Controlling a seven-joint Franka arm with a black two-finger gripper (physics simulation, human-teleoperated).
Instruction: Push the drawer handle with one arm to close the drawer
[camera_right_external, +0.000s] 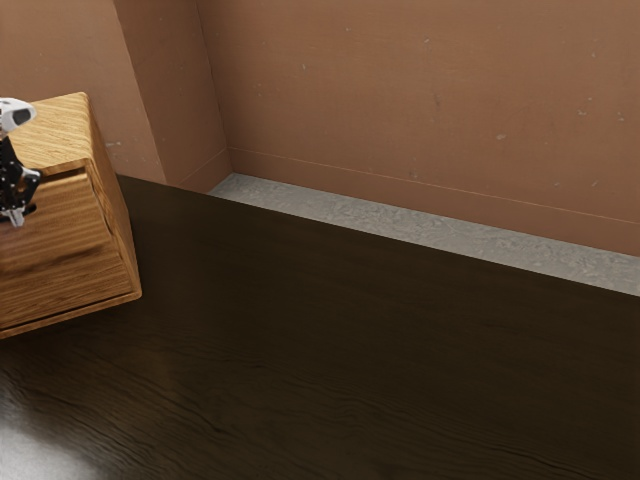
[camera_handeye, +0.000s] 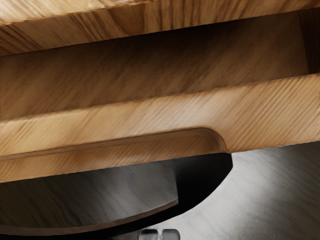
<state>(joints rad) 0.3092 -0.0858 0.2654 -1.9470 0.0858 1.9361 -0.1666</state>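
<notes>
Your cabinet (camera_right_external: 62, 125) stands on the dark tabletop (camera_right_external: 330, 330) at the exterior view's left, close to the tabletop's far edge and partly cut off by the picture's side. Your gripper (camera_right_external: 14, 216) is in front of the upper part of the cabinet's front, pointing down, with the white part of the arm (camera_right_external: 14, 114) above it. The two fingers are closed, their tips side by side with nothing gripped between them.

The drawer (camera_handeye: 270, 107) is your task's thing, and you have it partly open in the upper part of the cabinet. In the wrist view you can look down into a shadowed space between the cabinet's top board and the drawer's front panel. A shallow recess with a rounded end is cut into that panel. The black handle (camera_handeye: 207, 180) curves outward from the front panel, and you can see a greyish surface within its curve. Your gripper (camera_handeye: 160, 234) has its tips just beside the outer edge of the handle, outside its curve; you cannot tell from here whether they touch it.

Past the tabletop's far edge you have a strip of grey floor (camera_right_external: 400, 220), then brown walls (camera_right_external: 420, 100) that meet in a corner.
</notes>
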